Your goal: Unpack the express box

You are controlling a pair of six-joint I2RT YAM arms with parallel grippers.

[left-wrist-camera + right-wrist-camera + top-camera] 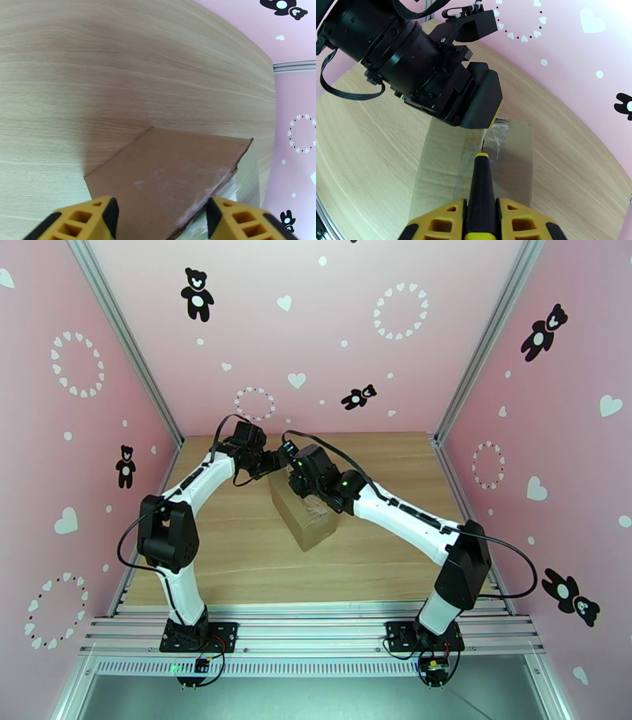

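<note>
The express box (305, 529), a brown carton with shiny tape along its top seam, lies on the wooden table's middle. My left gripper (276, 462) reaches its far end. In the left wrist view its yellow fingers (94, 217) stand either side of the express box (166, 173), open. My right gripper (482, 213) hangs above the near part of the express box (442, 165), shut on a yellow-black utility knife (482, 181). The knife's tip rests on the taped seam, just short of the left gripper's finger (486, 98). From above, the right gripper (314, 500) covers the box's top.
The wooden table (237, 556) is walled in by pink panels at the back and both sides. An aluminium rail (316, 627) at the near edge carries both arm bases. Bare wood lies to the left, right and front of the box.
</note>
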